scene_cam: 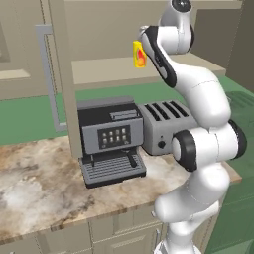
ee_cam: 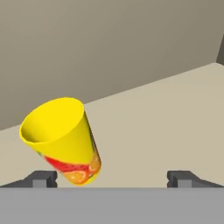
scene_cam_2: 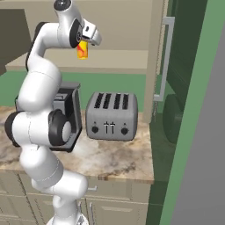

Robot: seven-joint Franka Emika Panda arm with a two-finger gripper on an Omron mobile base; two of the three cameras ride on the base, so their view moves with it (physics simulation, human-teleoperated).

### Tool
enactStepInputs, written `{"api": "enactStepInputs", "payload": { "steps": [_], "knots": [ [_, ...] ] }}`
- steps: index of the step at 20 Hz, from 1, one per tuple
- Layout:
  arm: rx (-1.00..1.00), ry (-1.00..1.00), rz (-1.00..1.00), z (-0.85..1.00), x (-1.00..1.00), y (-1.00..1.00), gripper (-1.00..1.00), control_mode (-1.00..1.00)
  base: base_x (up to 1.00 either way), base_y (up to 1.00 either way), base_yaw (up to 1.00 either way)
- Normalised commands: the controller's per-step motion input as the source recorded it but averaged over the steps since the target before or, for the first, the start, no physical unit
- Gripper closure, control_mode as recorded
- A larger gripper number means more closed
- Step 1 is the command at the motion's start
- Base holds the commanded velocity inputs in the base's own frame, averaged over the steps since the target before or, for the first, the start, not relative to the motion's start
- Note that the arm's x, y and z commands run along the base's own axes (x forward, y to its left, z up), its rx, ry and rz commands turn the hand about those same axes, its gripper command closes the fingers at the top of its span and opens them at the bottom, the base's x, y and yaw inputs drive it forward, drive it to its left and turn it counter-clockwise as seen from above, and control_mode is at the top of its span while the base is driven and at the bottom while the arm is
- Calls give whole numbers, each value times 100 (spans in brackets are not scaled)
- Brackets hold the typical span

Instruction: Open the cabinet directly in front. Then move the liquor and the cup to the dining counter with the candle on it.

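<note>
Because the hand view looks along the tool (ee_cam: 112,178), its two dark finger tips (ee_cam: 41,178) rise nearest, standing wide apart with the cup's lower end between them, so the tool is open. Just beyond the left tip lies the cup (ee_cam: 61,140), a bright yellow tumbler with a red-orange fruit print, sitting off toward that tip and not centred in the gap. In this view its long axis leans, mouth up and to the left, base down by the tip; whether that lean belongs to the cup or to the roll of the camera cannot be told here. From the left base view the cup (scene_cam: 139,54) looks upright on the shelf (scene_cam: 109,69) of the open cabinet (scene_cam: 62,74), right beside the tool's end. The right base view shows the cup (scene_cam_2: 82,49) just under the tool (scene_cam_2: 90,40). My judgement: the tool needs to shift sideways toward the cup to centre it between the tips before closing. Below, on the tabletop (scene_cam: 34,183), stand an espresso machine (scene_cam: 109,139) and a toaster (scene_cam_2: 111,116).
</note>
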Motion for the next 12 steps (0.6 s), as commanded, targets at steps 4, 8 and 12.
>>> {"api": "enactStepInputs", "payload": {
  "steps": [4,8,12],
  "knots": [
    [0,2,0,0,9,0,-100,-100,0,0,0],
    [0,2,0,1,3,0,-100,-100,0,0,0],
    [0,2,0,23,1,0,-100,-100,0,0,0]
  ]
}}
